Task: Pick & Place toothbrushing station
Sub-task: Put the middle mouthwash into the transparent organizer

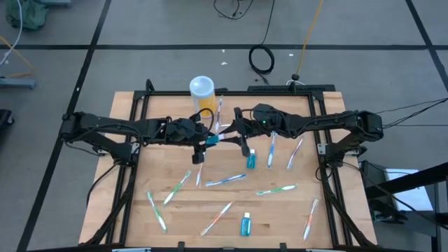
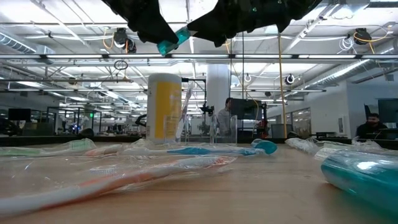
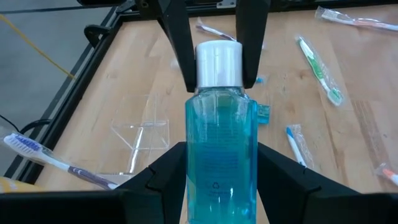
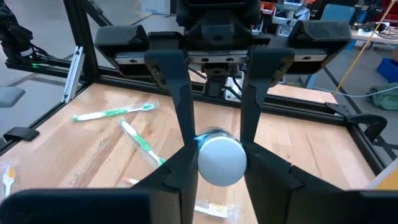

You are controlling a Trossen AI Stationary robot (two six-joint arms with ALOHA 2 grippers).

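Note:
A blue see-through bottle [image 3: 221,143] with a white cap hangs high over the table's middle between both grippers. My left gripper [image 3: 221,158] is shut on its body, and my right gripper [image 4: 222,169] is closed around its cap. In the high view the two grippers meet at the bottle [image 1: 212,140]. The toothbrushing station [image 3: 140,138], a low clear plastic holder, stands on the wood below them, next to the yellow cup [image 1: 201,91]. A toothbrush [image 3: 50,158] stands in the holder. My left gripper pinches the bottle's body [image 3: 194,163] between its two fingers, coming from the table's left. The fingers run along the bottle. The bottle is lifted clear, its cap pointing away toward the other arm. My right gripper has its fingers [image 3: 180,56] on the two sides of the white cap [image 4: 219,160], coming about level from the table's right. It faces the cap end-on, and the cap sits between its fingertips.
Several wrapped toothbrushes lie scattered over the wooden table, such as one [image 1: 276,189] right of the middle. Two more blue bottles [image 1: 251,159] [image 1: 246,224] lie among them. The black frame rails [image 1: 322,126] border the table.

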